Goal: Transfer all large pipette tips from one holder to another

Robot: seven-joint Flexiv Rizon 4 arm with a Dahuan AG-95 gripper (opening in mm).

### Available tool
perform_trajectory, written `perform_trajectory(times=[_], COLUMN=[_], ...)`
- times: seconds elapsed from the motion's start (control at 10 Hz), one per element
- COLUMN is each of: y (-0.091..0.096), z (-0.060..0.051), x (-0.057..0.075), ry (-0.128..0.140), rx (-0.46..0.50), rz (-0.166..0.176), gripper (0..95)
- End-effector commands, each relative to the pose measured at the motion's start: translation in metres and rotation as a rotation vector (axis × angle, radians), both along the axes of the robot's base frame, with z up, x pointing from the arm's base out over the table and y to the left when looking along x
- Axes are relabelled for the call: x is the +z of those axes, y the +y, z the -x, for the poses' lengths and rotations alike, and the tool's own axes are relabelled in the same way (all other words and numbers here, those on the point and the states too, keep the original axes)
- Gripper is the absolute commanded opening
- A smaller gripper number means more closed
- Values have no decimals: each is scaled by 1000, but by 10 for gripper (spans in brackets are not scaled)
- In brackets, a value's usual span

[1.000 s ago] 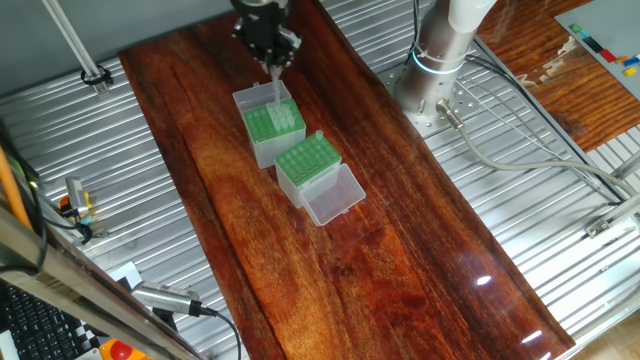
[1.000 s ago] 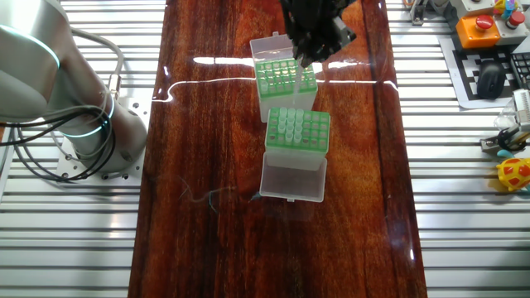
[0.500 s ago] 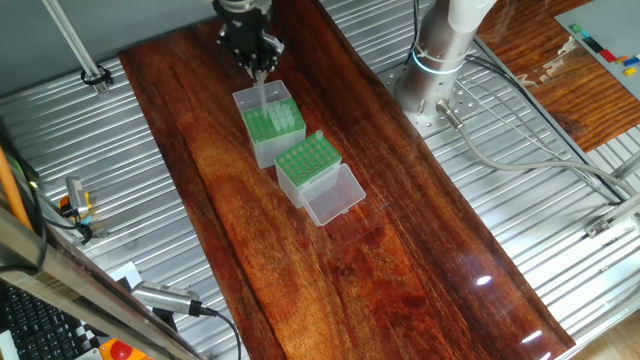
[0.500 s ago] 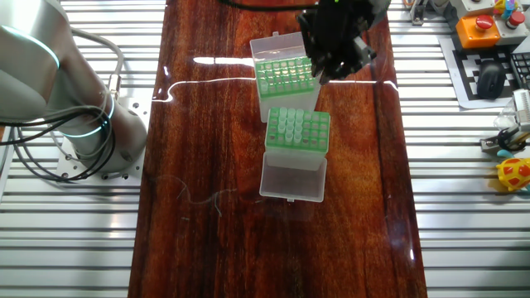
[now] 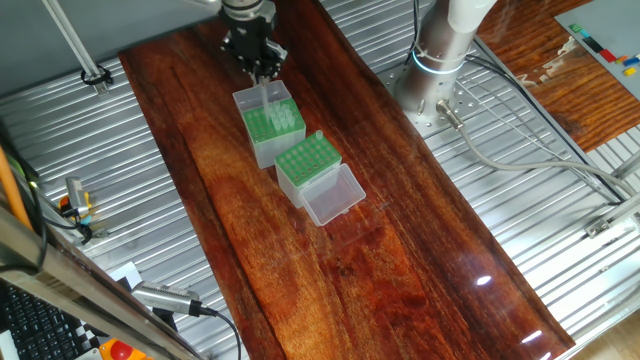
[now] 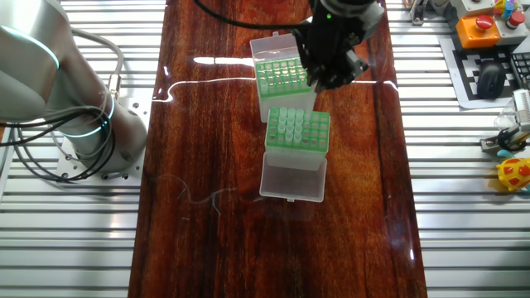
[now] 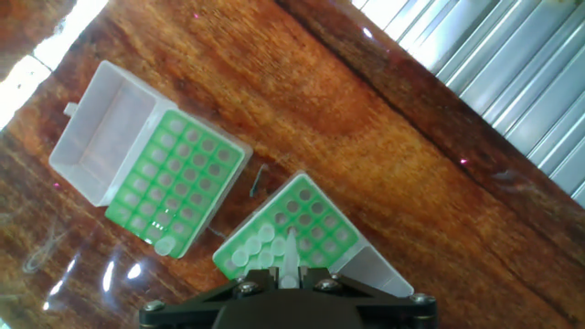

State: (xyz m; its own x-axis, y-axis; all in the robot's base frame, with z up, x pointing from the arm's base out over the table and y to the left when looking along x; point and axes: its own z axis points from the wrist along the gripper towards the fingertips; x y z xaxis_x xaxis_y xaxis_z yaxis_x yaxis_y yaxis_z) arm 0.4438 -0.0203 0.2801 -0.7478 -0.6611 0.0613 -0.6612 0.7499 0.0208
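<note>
Tip (image 7: 289,256) pale, translucent, tapering, pinched upright in hand (image 7: 285,285)

dark reddish wooden board (image 5: 400,230) with glossy finish, bright light glare on it, lies under jaws. ribbed metal tabletop (image 5: 150,190) flanks board on both sides. grey cables (image 5: 520,165) run over ribs well away from jaws. orange button box (image 6: 484,29) and black keyboard (image 5: 40,320) at table edges.
</note>
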Motion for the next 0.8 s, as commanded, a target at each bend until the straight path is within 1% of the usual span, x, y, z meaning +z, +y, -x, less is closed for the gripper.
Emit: perform_trajectory(times=[0.1, 0.3, 0.4, 0.5, 0.6, 0.7, 0.8], y=[0, -1, -2, -2, -3, -3, -2], z=[0, 0, 1, 1, 1, 2, 2], x=[-1, -6, -12, -18, -23, -25, -27], ry=[-3, -6, -9, -12, -12, -13, -13], rx=[1, 4, 9, 13, 17, 18, 17], rz=[0, 0, -1, -2, -1, -1, 0], gripper=[0, 0, 0, 190, 190, 380, 380])
